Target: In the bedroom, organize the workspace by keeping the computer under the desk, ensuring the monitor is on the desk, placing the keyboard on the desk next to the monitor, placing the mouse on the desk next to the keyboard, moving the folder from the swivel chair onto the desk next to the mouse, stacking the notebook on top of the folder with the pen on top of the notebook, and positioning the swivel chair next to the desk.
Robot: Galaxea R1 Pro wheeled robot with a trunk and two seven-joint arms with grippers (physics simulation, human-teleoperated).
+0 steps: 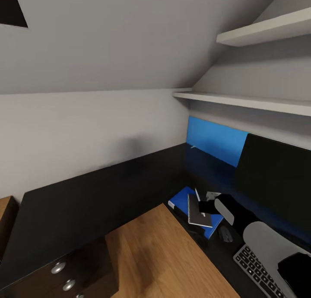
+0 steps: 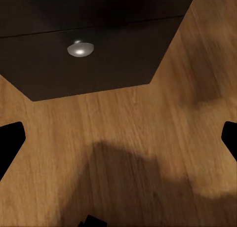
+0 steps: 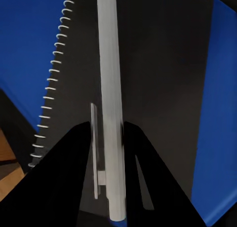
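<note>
The right gripper (image 3: pixel 109 138) is reaching over the black tabletop (image 1: pixel 86 198), and its jaws are clamped on the pen (image 3: pixel 109 89), one dark finger pressing each side of the white barrel near its clip end. In the right wrist view the pen is running lengthwise above the notebook (image 3: pixel 148 79), a dark cover with one wire spiral along its edge, and the blue folder (image 3: pixel 24 49) is showing beyond both sides of the notebook.

From the head view there is one folder (image 1: pixel 181 199), lying flat on the tabletop near the corner, one notebook (image 1: pixel 198 213) resting on top of it, and one pen (image 1: pixel 198 197) slanting above the notebook at the right gripper (image 1: pixel 206 201). One keyboard (image 1: pixel 257 270) is lying beside the folder, partly covered by the grey forearm. One monitor (image 1: pixel 276 181) is standing behind them, in front of the blue back panel (image 1: pixel 216 140). A small dark object between folder and keyboard is a computer mouse. Two white shelves (image 1: pixel 242 100) are hanging above.

The left gripper (image 2: pixel 118 138) is hanging over the wooden floor (image 2: pixel 123 148), its jaws wide apart and holding nothing; only the dark fingertips (image 2: pixel 10 138) are entering the edges of the left wrist view. That view is also showing one black drawer front with one round silver knob (image 2: pixel 80 49), while the head view is showing three knobs (image 1: pixel 58 267).
</note>
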